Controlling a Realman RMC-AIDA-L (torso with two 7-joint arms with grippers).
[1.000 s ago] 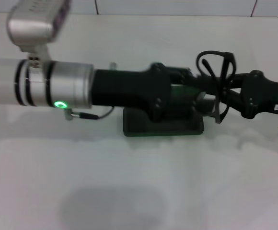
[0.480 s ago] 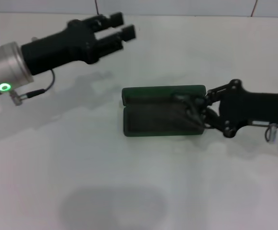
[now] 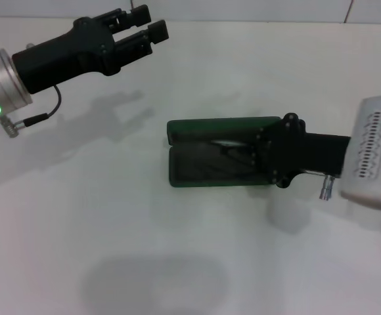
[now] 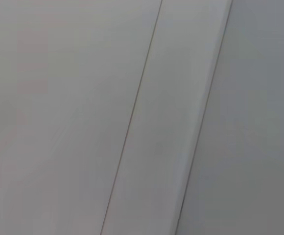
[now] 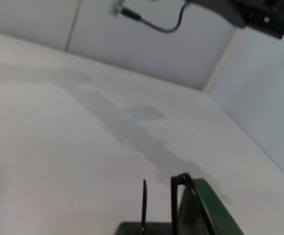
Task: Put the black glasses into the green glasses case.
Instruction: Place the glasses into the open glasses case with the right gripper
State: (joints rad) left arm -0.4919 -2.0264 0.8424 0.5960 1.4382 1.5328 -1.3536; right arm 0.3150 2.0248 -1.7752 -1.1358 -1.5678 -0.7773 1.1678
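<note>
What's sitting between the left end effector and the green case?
Nothing: the head view shows only bare white table between the left end effector and the green glasses case.

Probably a lab or test bench: a bare white table (image 3: 177, 262) backed by plain white wall panels (image 4: 83, 98).

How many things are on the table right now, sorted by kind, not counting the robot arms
Green glasses case, lying open: 1
Black glasses, held in the right gripper over the case: 1
Total: 2
</note>
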